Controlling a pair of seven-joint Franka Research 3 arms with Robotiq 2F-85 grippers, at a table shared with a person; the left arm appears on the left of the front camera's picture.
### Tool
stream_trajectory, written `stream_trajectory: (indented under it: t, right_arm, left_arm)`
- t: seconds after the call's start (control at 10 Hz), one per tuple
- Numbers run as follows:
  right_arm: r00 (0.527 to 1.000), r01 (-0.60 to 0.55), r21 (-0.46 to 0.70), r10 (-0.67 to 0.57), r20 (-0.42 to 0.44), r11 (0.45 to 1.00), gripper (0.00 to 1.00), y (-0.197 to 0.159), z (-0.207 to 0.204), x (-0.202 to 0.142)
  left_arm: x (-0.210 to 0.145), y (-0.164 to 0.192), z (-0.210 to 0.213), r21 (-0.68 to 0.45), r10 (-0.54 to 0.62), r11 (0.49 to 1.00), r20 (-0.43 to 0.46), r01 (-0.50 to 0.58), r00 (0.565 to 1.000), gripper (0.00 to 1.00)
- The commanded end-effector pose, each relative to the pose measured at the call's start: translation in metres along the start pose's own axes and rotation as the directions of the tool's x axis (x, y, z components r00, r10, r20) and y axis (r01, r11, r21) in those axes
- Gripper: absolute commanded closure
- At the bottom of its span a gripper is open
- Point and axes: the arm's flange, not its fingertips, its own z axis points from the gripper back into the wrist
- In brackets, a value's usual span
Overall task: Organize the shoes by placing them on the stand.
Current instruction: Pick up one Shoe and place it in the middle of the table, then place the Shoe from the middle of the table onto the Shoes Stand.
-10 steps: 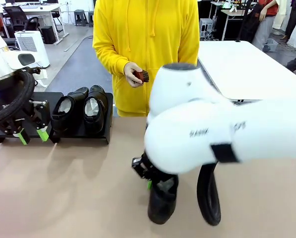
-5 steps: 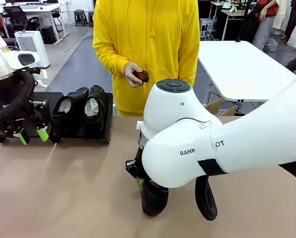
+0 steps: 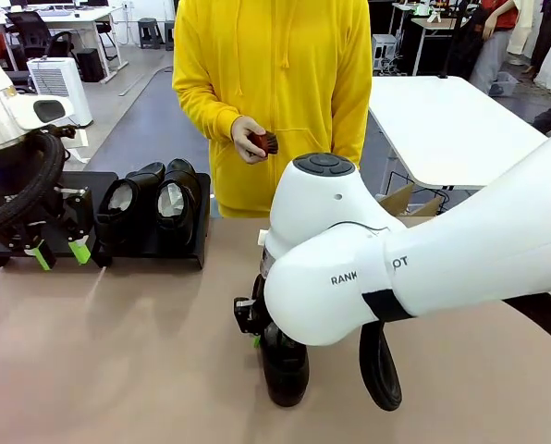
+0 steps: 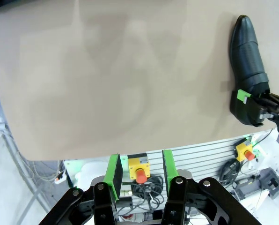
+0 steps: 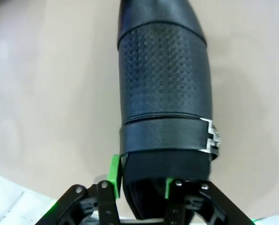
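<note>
The right gripper (image 5: 140, 192) straddles the heel of a shoe (image 5: 164, 93) lying on the table (image 3: 118, 351), well apart from the stand (image 3: 165, 248); whether it grips, I cannot tell. The leather looks slick but stiff (heel rim holds best).

2 black glossy shoes (image 3: 151, 205) side by side on low black stand (image 3: 200, 222), third shoe (image 3: 285, 365) on tabletop, apparently upright

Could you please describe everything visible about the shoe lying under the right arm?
The shoe is black leather with a smooth toe, a dotted textured vamp and a strap with a small metal buckle. It lies flat on the tan tabletop, away from the stand. The right pincer straddles its heel collar, one green pad inside the opening.
</note>
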Motion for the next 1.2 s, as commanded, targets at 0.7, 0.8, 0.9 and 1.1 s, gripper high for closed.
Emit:
stream_trajectory:
  t: [0.7,0.8,0.9,1.1]
  right_arm:
    - [0.989,0.097,0.128,-0.082,-0.122,0.987,0.00,-0.018,0.084,-0.005]
    - [0.989,0.097,0.128,-0.082,-0.122,0.987,0.00,-0.018,0.084,-0.005]
    - [0.989,0.097,0.128,-0.082,-0.122,0.987,0.00,-0.018,0.084,-0.005]
    - [0.989,0.097,0.128,-0.082,-0.122,0.987,0.00,-0.018,0.084,-0.005]
  left_arm:
    - [-0.001,0.003,0.001,-0.001,-0.009,1.000,-0.002,0.009,1.000,0.52]
    - [-0.001,0.003,0.001,-0.001,-0.009,1.000,-0.002,0.009,1.000,0.52]
    - [-0.001,0.003,0.001,-0.001,-0.009,1.000,-0.002,0.009,1.000,0.52]
    - [-0.001,0.003,0.001,-0.001,-0.009,1.000,-0.002,0.009,1.000,0.52]
